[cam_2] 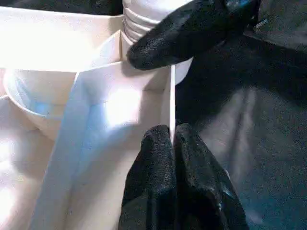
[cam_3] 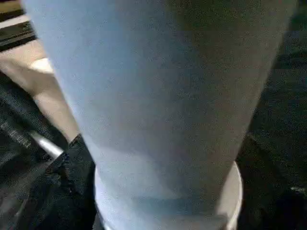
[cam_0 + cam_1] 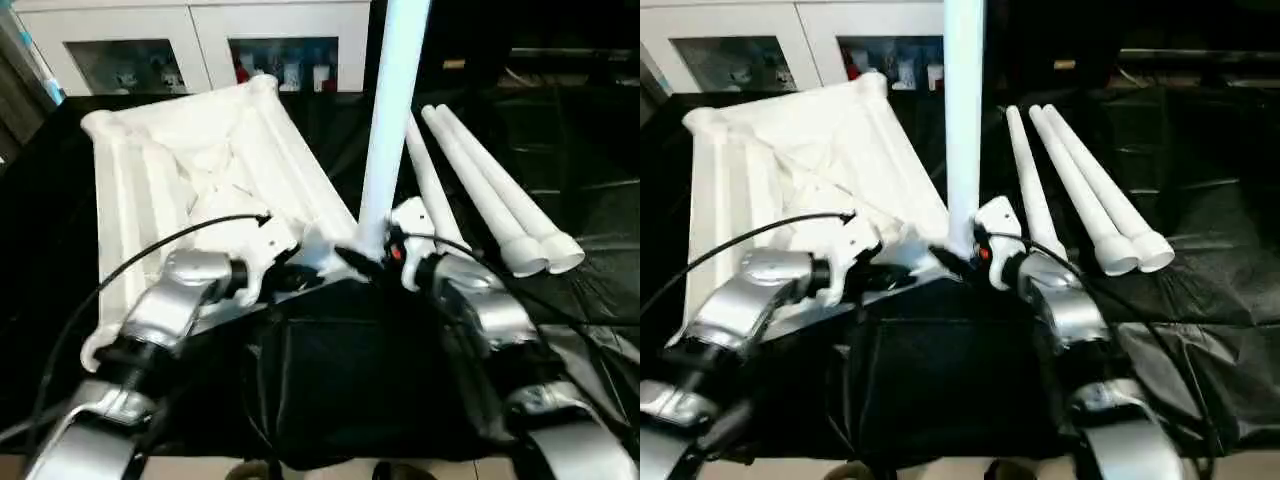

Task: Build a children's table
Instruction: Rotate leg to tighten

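The children's table top (image 3: 200, 160) lies upside down on the black cover, its ribbed underside up. One white leg (image 3: 395, 120) stands upright in the near right corner socket, its ribbed base (image 1: 144, 19) seated by the rim. My left gripper (image 1: 171, 132) is shut on the top's thin rim wall (image 1: 170, 96), just left of that corner. My right gripper (image 3: 375, 258) is at the foot of the upright leg (image 2: 158, 105), close against it. Three more legs (image 3: 480, 190) lie side by side to the right.
A white glass-door cabinet (image 3: 200, 40) stands behind the table top. Black sheeting (image 3: 1200, 300) covers the work surface, and a black bag-like bulk (image 3: 350, 380) sits between my forearms at the near edge.
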You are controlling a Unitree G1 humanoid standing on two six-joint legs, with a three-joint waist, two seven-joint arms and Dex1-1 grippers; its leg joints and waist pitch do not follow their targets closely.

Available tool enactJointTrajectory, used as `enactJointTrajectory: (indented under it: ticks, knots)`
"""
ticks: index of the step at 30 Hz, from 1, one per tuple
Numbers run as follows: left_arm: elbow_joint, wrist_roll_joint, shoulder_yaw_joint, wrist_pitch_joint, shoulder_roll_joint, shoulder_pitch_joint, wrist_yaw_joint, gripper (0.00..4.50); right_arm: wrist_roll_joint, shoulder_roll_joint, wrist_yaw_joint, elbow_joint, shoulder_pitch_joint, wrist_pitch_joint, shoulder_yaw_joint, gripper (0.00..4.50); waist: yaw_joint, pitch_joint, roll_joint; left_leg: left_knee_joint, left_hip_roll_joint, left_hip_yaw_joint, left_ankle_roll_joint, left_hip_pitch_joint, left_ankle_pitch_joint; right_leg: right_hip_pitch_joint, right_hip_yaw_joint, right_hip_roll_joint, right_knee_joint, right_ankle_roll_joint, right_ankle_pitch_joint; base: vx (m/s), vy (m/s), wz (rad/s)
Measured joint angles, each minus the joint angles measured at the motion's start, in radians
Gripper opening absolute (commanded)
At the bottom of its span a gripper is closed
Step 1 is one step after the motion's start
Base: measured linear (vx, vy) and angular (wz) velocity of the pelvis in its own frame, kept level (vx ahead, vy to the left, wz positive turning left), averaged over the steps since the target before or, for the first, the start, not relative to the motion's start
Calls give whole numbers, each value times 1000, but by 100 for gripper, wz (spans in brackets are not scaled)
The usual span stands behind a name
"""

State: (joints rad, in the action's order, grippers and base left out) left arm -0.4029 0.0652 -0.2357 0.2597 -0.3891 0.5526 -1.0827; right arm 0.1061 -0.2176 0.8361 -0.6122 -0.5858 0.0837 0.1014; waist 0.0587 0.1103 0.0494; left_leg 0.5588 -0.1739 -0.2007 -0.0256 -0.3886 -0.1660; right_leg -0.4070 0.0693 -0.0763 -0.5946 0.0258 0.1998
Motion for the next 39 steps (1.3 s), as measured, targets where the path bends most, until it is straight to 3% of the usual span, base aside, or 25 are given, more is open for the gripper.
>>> enactJointTrajectory:
  ticks: [7, 14, 21, 26, 31, 36, 37, 39]
  knots:
    - [28, 28, 0, -8, -58, -36, -81, 0, 20, -65, 160, 73, 32, 25, 42, 368, 1, 0, 0, 4, 0, 0, 0, 1, 0, 1, 0, 0, -3, 1, 0, 0, 0, 0]
    - [14, 28, 0, -25, -62, -34, -89, 0, 24, -69, 186, 89, 33, 44, 46, 303, 1, 0, -2, 7, 0, 0, 0, 1, 0, 0, -1, 0, -6, 1, 0, 0, 0, 0]
    - [12, 26, 1, -21, -57, -35, -75, 0, 31, -61, 159, 99, 45, 56, 44, 277, 2, -1, -4, 10, -1, 0, 0, 1, 0, 1, -1, 0, -8, 1, 0, 0, 0, 0]
    - [-37, -6, 8, 0, 19, -2, 55, 0, 5, 27, -76, 54, 43, 52, -9, 275, -3, -2, -6, 13, 0, 0, -6, 9, -1, 6, -4, 0, -14, 3, -2, 0, 0, 0]
    - [-190, -57, 15, 39, 176, 109, 276, 0, -33, 160, -469, -89, -31, 25, -94, 274, 0, -2, -5, 12, 1, 0, -7, 21, -1, 17, -5, -1, -11, -2, 1, 0, 0, 0]
    - [-242, -61, 19, 45, 232, 142, 350, 0, -42, 193, -601, -140, -62, 9, -114, 274, 1, -3, -3, 5, 3, 1, -7, 23, -1, 24, -5, -1, 4, -2, 1, 0, 0, 0]
    - [-244, -63, 20, 45, 235, 144, 353, 0, -44, 195, -605, -148, -64, -2, -118, 330, 1, -3, -2, 7, 3, 1, -7, 23, -1, 24, -5, -1, 4, -2, 1, 0, 0, 0]
    - [-246, -64, 20, 44, 239, 146, 352, 0, -43, 198, -596, -157, -66, -18, -130, 344, 1, -3, -1, 8, 4, 0, -7, 22, -1, 24, -6, -1, 4, -1, 1, 0, 0, 0]
